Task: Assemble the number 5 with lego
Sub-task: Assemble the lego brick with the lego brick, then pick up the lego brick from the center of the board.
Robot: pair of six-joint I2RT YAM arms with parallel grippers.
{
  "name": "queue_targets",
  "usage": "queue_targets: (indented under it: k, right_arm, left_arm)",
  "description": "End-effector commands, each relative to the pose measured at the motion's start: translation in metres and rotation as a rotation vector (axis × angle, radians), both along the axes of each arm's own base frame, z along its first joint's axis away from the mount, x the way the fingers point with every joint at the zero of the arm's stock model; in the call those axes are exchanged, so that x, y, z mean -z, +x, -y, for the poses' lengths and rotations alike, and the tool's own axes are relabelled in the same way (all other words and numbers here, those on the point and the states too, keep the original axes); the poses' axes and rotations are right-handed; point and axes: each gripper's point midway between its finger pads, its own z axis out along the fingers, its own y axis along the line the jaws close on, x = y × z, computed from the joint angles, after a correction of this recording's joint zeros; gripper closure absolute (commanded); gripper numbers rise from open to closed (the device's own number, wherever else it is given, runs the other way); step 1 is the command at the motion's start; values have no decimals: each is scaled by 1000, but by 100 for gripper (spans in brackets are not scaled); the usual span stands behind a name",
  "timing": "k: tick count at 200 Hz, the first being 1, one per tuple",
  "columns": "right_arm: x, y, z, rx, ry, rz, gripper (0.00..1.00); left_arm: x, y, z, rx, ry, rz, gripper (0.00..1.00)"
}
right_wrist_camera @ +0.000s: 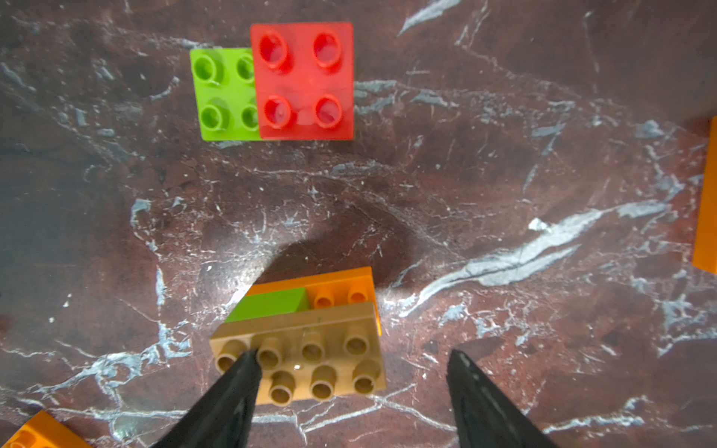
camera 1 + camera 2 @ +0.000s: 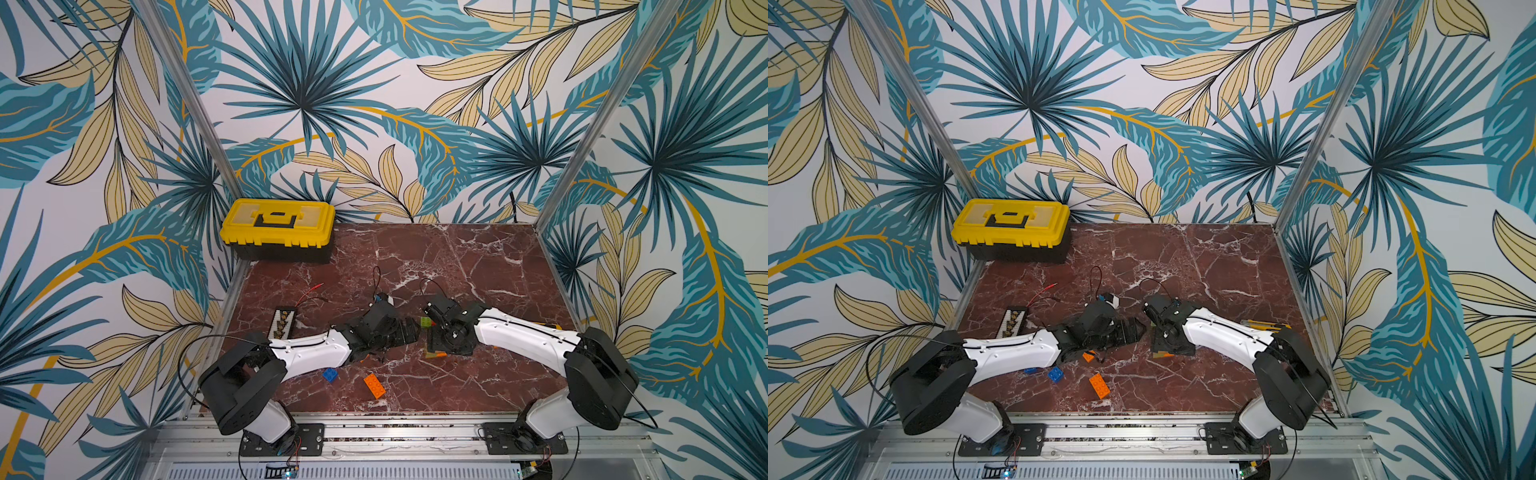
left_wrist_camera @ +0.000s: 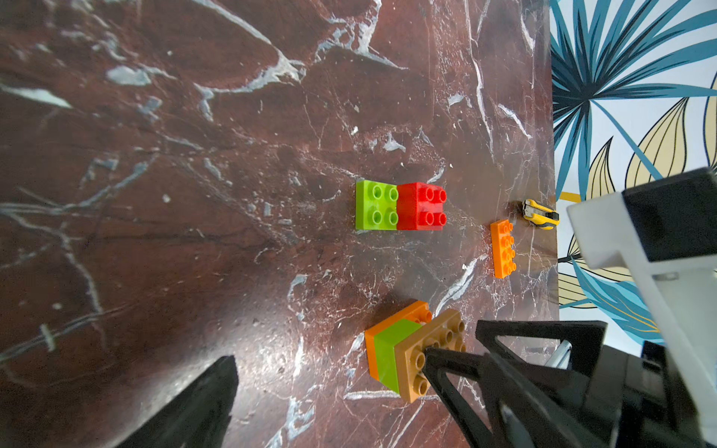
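A stack of lego, tan [image 1: 302, 360] over lime green over orange, stands on the marble under my right gripper [image 1: 353, 355]. That gripper is open: one fingertip [image 1: 248, 360] rests over the tan studs, the other hangs clear past the brick's end. A lime green brick joined to a red one [image 1: 271, 85] lies just beyond; it is also in the left wrist view [image 3: 399, 205]. My left gripper [image 3: 359, 360] is open and empty, level with the stack [image 3: 411, 357]. Loose orange [image 2: 374, 385] and blue [image 2: 330, 374] bricks lie nearer the front edge.
A yellow toolbox [image 2: 278, 228] sits at the back left corner. A black strip with yellow marks [image 2: 284, 323] and red wires [image 2: 311, 291] lie behind the left arm. A yellow utility knife [image 3: 540, 214] and another orange brick [image 3: 503, 248] lie near the right edge.
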Motion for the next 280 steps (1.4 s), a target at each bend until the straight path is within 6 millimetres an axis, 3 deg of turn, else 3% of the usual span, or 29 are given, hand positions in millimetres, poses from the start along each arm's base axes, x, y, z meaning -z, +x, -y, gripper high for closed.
queue_targets:
  k: [1,56,87,132,172,280]
  right_arm:
    - [-5,-9,6,-14,-11,-21,21]
    - [-16,-4,-13,-46,117,41,12]
    - [-8,-3,-26,-88,163,28,8]
    - [12,-3,-8,-93,6,-22,1]
    - [23,-4,-16,-122,20,-59,1]
    - [21,6,-7,-104,-67,-38,1]
  left_arm:
    - [-8,3,8,23,-8,21,0]
    - [-9,2,5,13,-7,24,0]
    - [-7,1,-5,-22,0,25,0]
    - [-7,-2,-16,-51,14,32,0]
    - [-7,-2,-17,-56,14,32,0]
    - [-6,-1,-33,-102,49,51,0]
